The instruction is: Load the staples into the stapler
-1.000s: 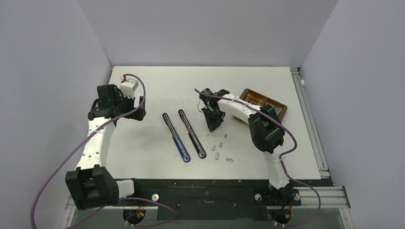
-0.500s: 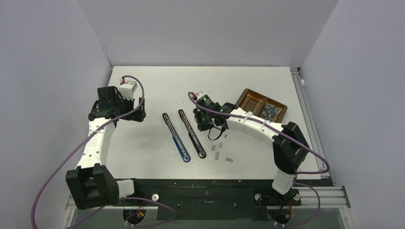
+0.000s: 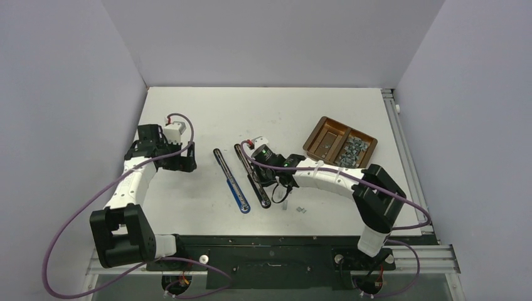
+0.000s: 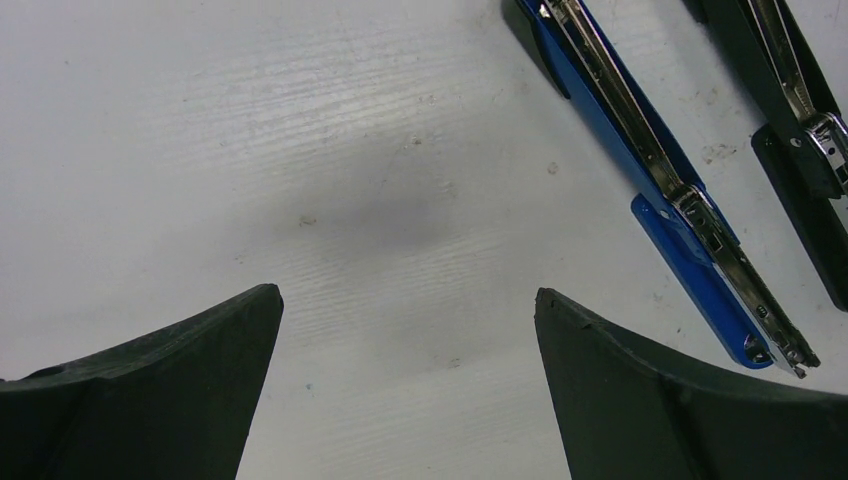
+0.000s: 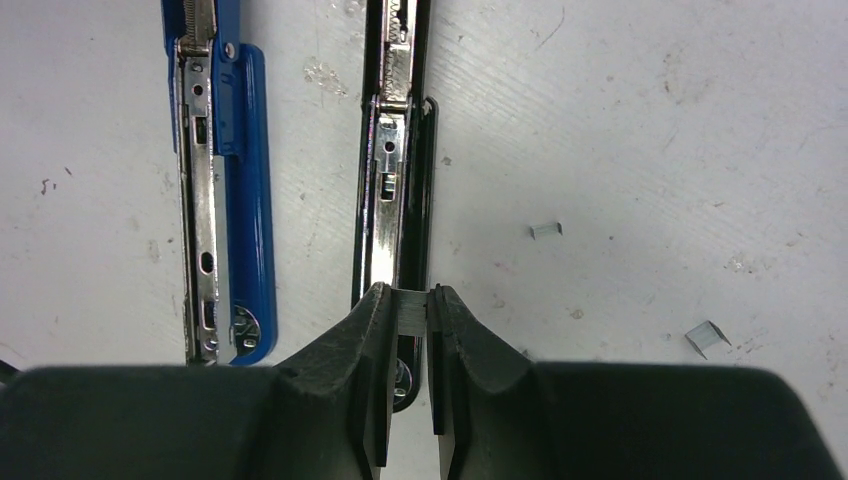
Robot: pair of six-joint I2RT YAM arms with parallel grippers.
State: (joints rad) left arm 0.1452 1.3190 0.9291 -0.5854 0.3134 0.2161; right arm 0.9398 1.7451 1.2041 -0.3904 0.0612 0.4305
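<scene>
On the table (image 3: 207, 113), the tray (image 3: 325, 138) sits at two o'clock with spare staples (image 3: 352, 145). The blue stapler (image 5: 215, 180) and black stapler (image 5: 398, 150) lie flipped open, rails up for loading. The left gripper (image 4: 408, 295) hangs wide open and empty, clear at nine o'clock. The right gripper (image 5: 408, 300), nearly closed, pinches a staple strip (image 5: 410, 312) right over the black stapler's channel.

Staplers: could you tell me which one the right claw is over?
The black stapler, beside the blue stapler; the right claw holds staples above its rail.
</scene>
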